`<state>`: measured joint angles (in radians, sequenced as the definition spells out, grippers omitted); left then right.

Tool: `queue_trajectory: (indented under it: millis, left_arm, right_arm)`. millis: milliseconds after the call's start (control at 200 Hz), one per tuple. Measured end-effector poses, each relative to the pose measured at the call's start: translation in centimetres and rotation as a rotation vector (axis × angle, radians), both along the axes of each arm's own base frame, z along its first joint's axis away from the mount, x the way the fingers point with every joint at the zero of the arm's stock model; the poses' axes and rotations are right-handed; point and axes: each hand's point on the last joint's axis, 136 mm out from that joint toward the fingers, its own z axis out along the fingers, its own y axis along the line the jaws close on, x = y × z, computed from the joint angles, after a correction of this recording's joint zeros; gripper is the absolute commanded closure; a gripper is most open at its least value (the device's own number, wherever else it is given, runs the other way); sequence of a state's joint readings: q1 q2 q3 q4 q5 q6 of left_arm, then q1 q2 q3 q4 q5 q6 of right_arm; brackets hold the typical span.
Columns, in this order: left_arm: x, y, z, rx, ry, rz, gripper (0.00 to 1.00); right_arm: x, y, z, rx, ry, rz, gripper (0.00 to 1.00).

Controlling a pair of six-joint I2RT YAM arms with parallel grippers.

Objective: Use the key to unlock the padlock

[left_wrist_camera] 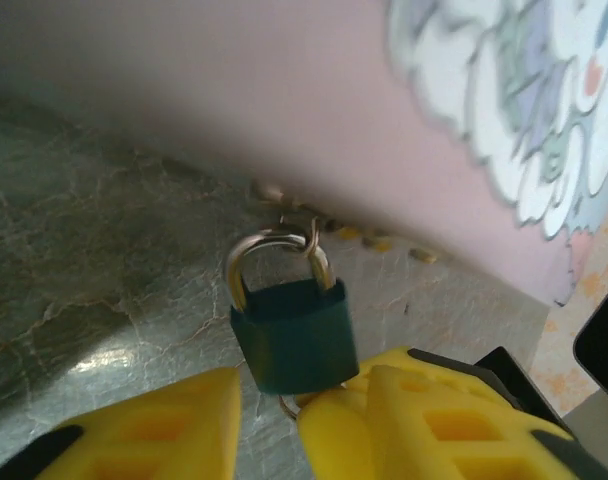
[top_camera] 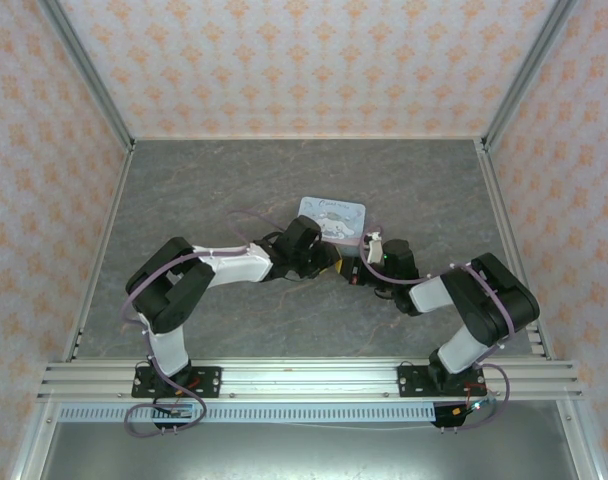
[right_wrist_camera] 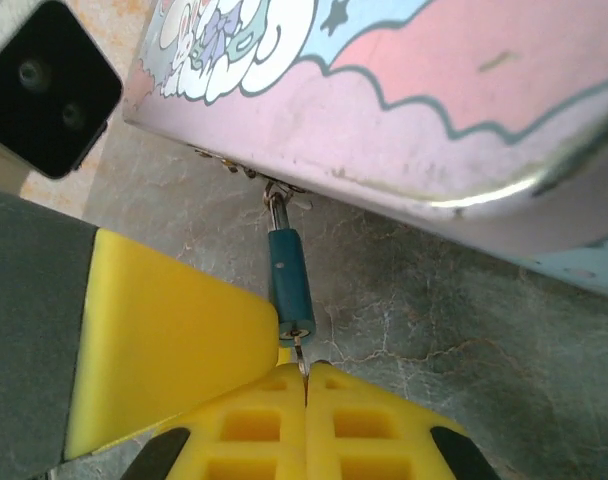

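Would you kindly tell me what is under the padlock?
A thin key runs from the bottom of the padlock into the shut right gripper. Its fingers cover the rest of the key.

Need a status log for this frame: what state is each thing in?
padlock: shackle shut, hooked to the tin.
key: blade at the padlock's keyhole; how deep it sits is unclear.
tin: closed.
right gripper: fingers shut on the key.
left gripper: fingers on either side of the padlock's base; grip unclear.
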<state>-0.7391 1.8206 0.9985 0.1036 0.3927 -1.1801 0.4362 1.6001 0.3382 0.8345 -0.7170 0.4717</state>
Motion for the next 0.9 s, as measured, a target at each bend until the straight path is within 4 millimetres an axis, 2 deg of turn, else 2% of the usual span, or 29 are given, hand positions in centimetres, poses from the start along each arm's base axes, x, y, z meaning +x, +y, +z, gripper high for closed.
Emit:
queue_trajectory:
  millis: [175,345,525,666,901]
  left_arm:
    - [-0.2,0.4,-0.3,0.010,0.001,0.001,0.39]
    - [-0.7,1.4,0.5,0.002,-0.016,0.007,0.32]
    - [-0.9,2.5,2.0,-0.067,-0.079,0.040,0.34]
    - [-0.7,3.1,1.6,-0.113,-0.099,0.090,0.37]
    - [0.3,2.5,1.2,-0.214,-0.113,0.151,0.44]
  right_arm:
    - [0.0,0.2,-0.1,0.013,0.022,-0.010,1.00]
    - [-0.2,0.5,-0.1,0.030,0.040,-0.014,1.00]
    - [-0.3,0.7,-0.1,0.049,0.073,-0.027,1.00]
    - [-0.3,0.7,0.0,0.071,0.110,-0.049,1.00]
    - [-0.4,0.8,0.7,0.111,0.152,-0.075,1.00]
